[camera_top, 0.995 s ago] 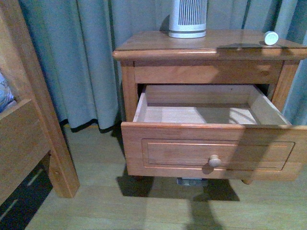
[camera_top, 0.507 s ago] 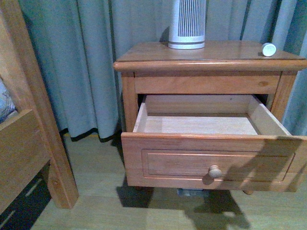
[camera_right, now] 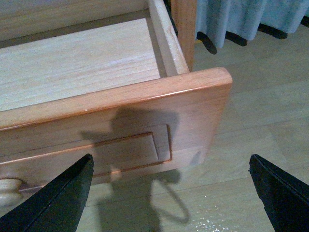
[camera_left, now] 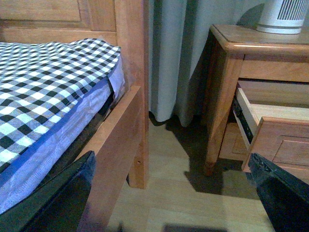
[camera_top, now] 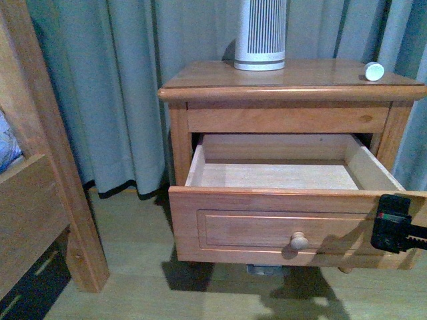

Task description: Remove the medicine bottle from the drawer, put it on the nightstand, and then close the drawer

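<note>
Now medicine bottle (camera_top: 374, 71) on nightstand (camera_top: 200, 80); drawer (camera_top: 280, 223) open; both hands spread; no readable writing.

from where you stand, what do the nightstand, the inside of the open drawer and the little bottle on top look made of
Nightstand: wood by its visible grain, orange-brown with a glossy finish, the top showing reflections. Drawer interior: paler, matte, apparently unfinished wood with faint grain lines. Medicine bottle: smooth white, probably plastic, though too small to be sure.
</note>
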Motion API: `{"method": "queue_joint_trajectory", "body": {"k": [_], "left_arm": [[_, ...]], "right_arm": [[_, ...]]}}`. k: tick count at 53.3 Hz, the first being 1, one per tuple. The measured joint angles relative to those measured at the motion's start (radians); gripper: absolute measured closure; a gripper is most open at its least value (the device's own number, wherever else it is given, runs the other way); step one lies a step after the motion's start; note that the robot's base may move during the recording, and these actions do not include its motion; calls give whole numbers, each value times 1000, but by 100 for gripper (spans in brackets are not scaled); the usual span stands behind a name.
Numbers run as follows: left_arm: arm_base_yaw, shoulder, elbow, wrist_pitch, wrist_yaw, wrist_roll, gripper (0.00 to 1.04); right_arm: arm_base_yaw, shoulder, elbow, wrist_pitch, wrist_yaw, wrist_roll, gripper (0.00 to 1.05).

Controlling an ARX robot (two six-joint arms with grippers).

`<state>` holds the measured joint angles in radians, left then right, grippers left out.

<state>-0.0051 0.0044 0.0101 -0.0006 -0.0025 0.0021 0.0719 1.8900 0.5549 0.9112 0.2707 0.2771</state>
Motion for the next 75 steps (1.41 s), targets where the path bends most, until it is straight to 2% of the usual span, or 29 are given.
{"method": "queue_joint_trajectory", "body": {"k": [20,50,59,75], "left_arm": [[0,0,0,0,0,0,7],[0,0,0,0,0,0,7],[0,0,0,0,0,0,7],[0,0,0,0,0,0,7]], "right_arm": [[9,200,262,-40,-26,-10,7],[-29,445,927,-351,-32,-73,7],[-29,472,983,-392,-35,-95,7],[-29,466,956,-362,-45,-87,7]]}}
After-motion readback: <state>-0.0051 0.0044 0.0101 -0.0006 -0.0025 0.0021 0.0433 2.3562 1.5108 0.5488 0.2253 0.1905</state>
